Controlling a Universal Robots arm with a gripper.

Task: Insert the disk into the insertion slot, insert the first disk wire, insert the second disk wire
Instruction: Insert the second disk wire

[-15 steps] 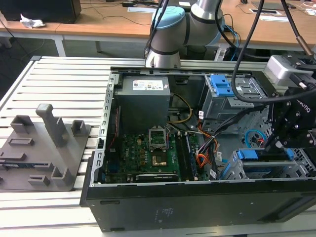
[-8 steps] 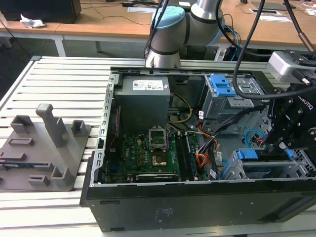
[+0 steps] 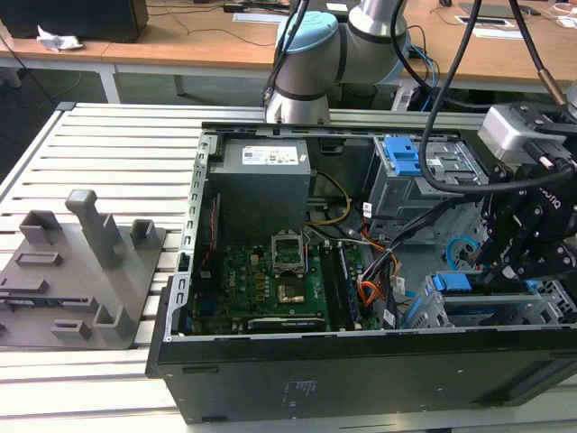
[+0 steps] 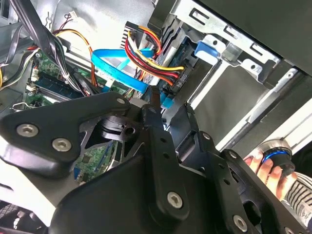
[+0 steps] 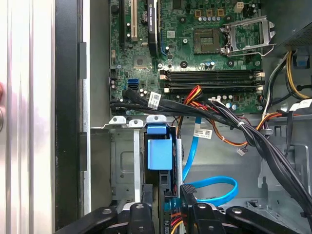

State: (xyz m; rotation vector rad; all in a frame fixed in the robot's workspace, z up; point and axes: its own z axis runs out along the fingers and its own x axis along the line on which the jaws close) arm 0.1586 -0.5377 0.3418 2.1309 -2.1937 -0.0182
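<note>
The disk [image 5: 159, 153], with its blue carrier tab [image 3: 451, 281], sits inside the insertion slot [image 3: 505, 311], the low grey cage at the case's corner on the exterior view's right. My gripper [image 3: 507, 269] hangs over the disk's rear end. The second disk wire [image 5: 214, 183], a glossy light-blue loop [image 4: 114, 66], runs to its end between my fingers [image 5: 187, 195], and the gripper [image 5: 167, 192] is open. The first disk wire [image 4: 146, 56], a red, orange and yellow bundle, reaches the disk's rear just beside them [image 5: 173, 225].
A taller bay with a blue latch [image 3: 401, 158] stands behind the slot. Thick black cables [image 5: 253, 141] cross above the cage. The motherboard [image 3: 270, 280] and power supply [image 3: 266, 176] lie toward the exterior view's left. A person's hand [image 4: 261, 163] rests outside the case.
</note>
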